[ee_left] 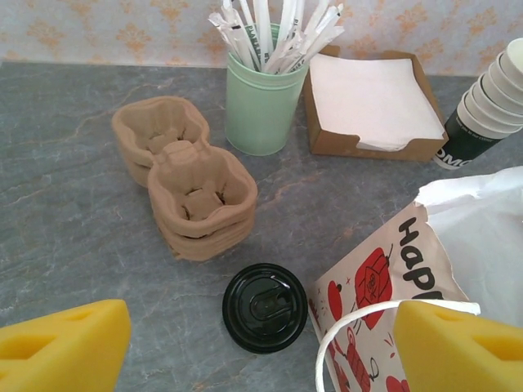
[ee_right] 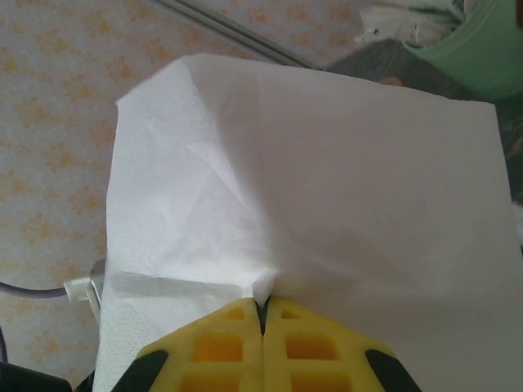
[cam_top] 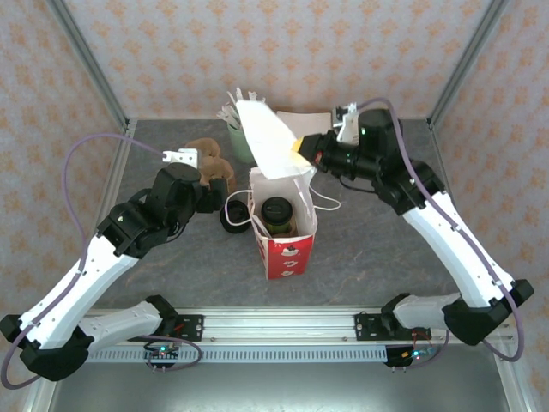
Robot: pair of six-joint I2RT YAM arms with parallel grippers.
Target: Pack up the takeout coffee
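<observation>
Left gripper (ee_left: 261, 353): jaws spread wide, nothing between them; loose black lid (ee_left: 265, 307) on table just ahead, 12 o'clock. Right gripper (ee_right: 264, 317): pinched tight on white paper napkin (cam_top: 284, 245). Takeout coffee (cam_top: 276, 212) upright inside bag (black lid up), top view: 7 o'clock from right gripper, 4 o'clock from left. Mint cup (ee_left: 258, 110) holds paper-wrapped straws; cardboard box (ee_left: 327, 139) holds napkins.
</observation>
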